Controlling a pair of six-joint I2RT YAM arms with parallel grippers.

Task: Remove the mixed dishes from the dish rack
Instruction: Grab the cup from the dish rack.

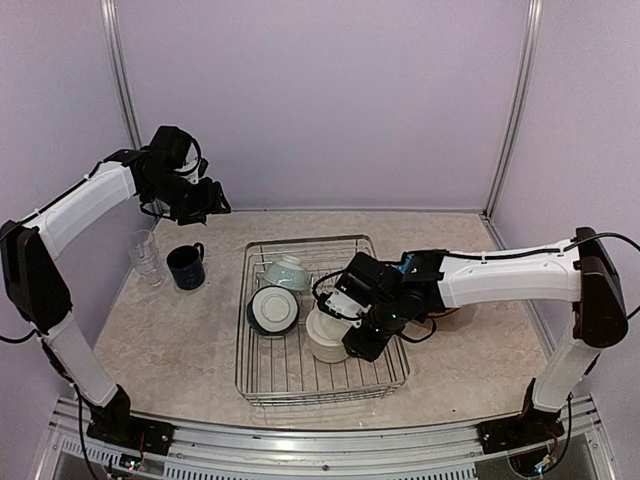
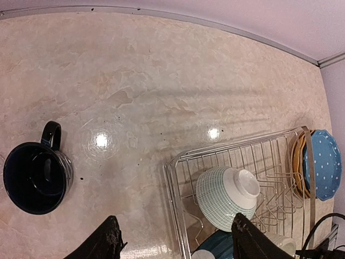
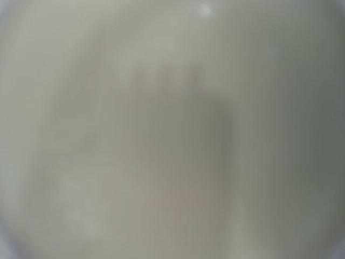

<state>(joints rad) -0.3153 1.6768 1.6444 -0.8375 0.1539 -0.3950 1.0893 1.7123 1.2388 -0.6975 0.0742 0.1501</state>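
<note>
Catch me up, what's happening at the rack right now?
The right gripper is down in the dish rack at the cream mug; its wrist view is all cream blur, so I can't tell if it has a grip. The left gripper hangs open and empty above the table left of the rack. A navy mug and clear glasses stand out there; an upturned bowl and a second bowl sit in the rack.

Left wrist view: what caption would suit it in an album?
Open left gripper over the table: a navy mug stands outside the wire dish rack, an upturned striped bowl inside.
</note>
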